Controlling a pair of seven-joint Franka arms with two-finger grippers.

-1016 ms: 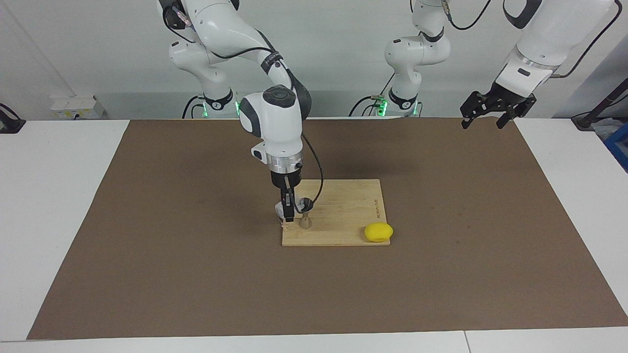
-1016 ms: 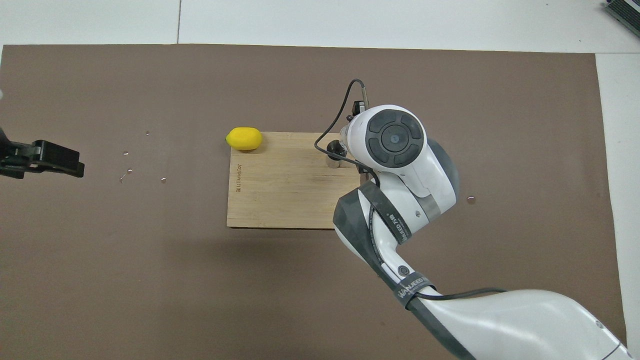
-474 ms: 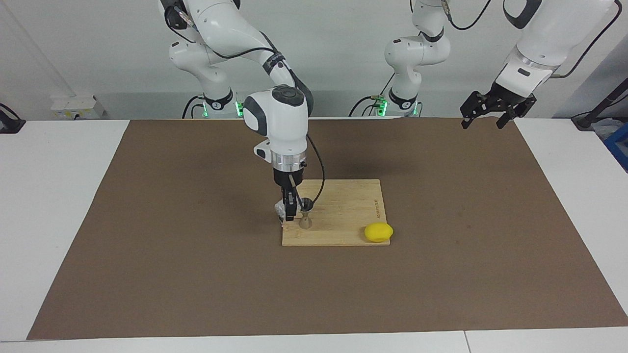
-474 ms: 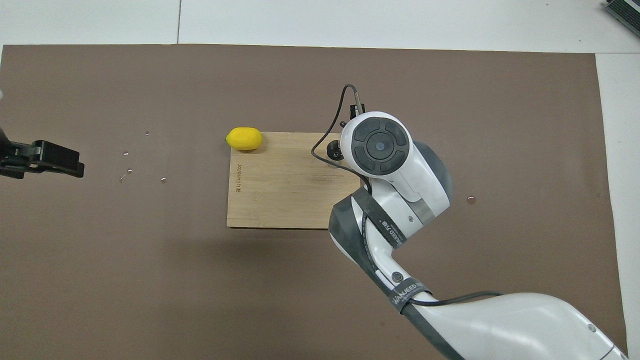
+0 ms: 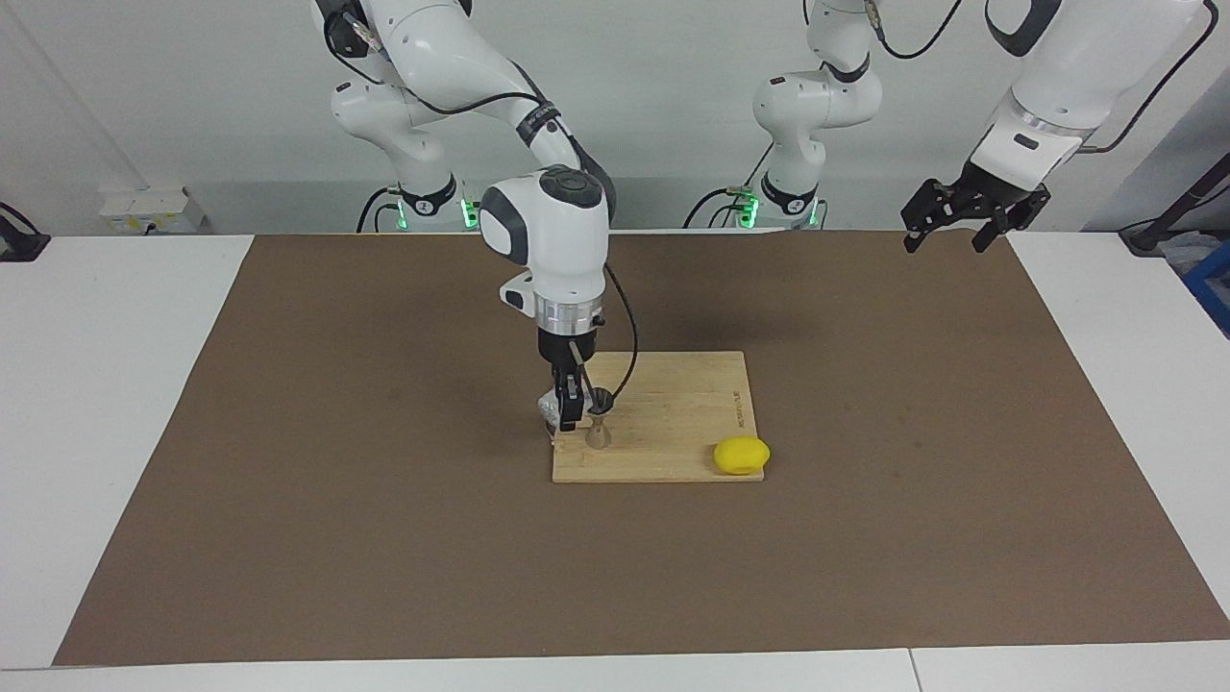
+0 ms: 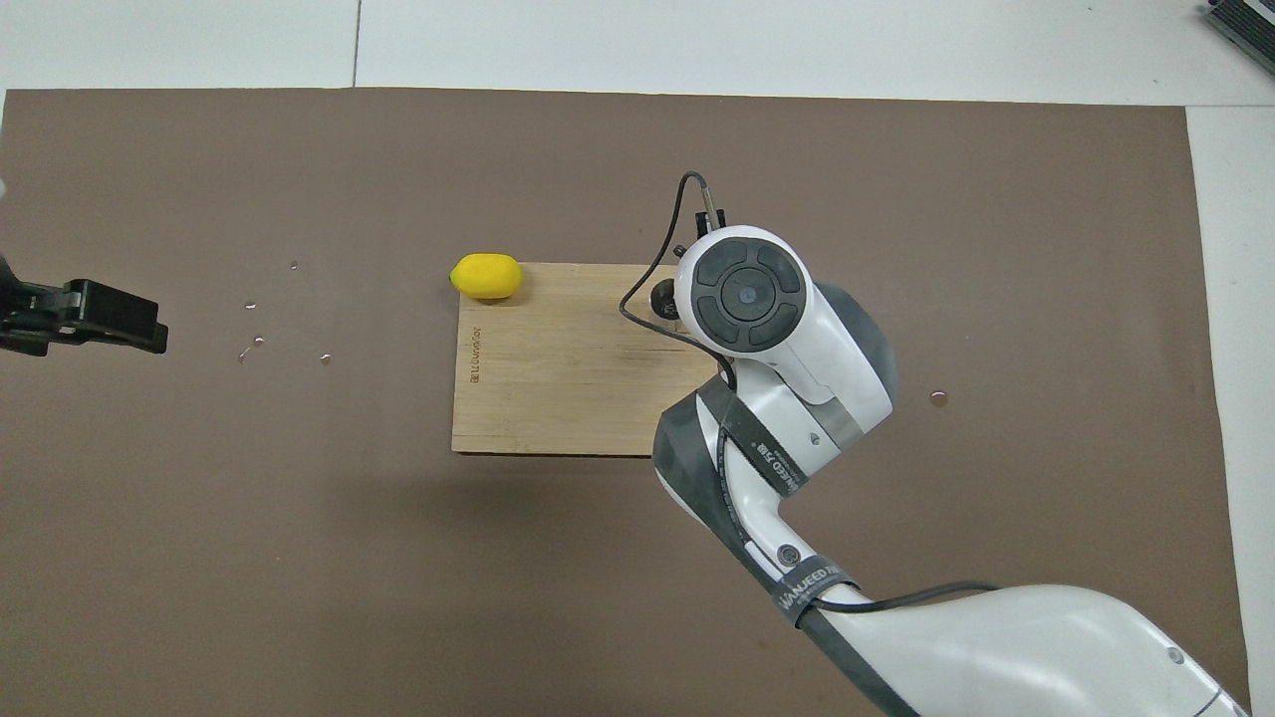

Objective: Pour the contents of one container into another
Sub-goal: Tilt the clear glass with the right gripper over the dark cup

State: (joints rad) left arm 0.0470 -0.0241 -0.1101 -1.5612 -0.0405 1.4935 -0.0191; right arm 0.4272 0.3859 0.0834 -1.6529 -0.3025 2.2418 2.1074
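The clear glass cup point(image 5: 549, 411) is low over the corner of the wooden board point(image 5: 673, 394), with my right gripper point(image 5: 569, 415) shut on it. The cup is close beside the metal jigger point(image 5: 599, 425), which stands upright on the board. I cannot tell whether the cup is tilted. In the overhead view the right wrist hides the cup and the gripper, and only an edge of the jigger point(image 6: 661, 297) shows. My left gripper point(image 5: 951, 229) point(image 6: 139, 324) waits open in the air over the mat's edge at the left arm's end.
A yellow lemon point(image 5: 741, 455) point(image 6: 486, 276) lies at the board's point(image 6: 558, 378) corner farthest from the robots, toward the left arm's end. A few water drops point(image 6: 255, 341) dot the brown mat point(image 5: 384, 538) there, and one drop point(image 6: 937, 398) lies toward the right arm's end.
The right arm's wrist has straightened to stand more upright over the cup and shifted slightly toward the jigger. The cup has hardly moved. The left arm has not moved.
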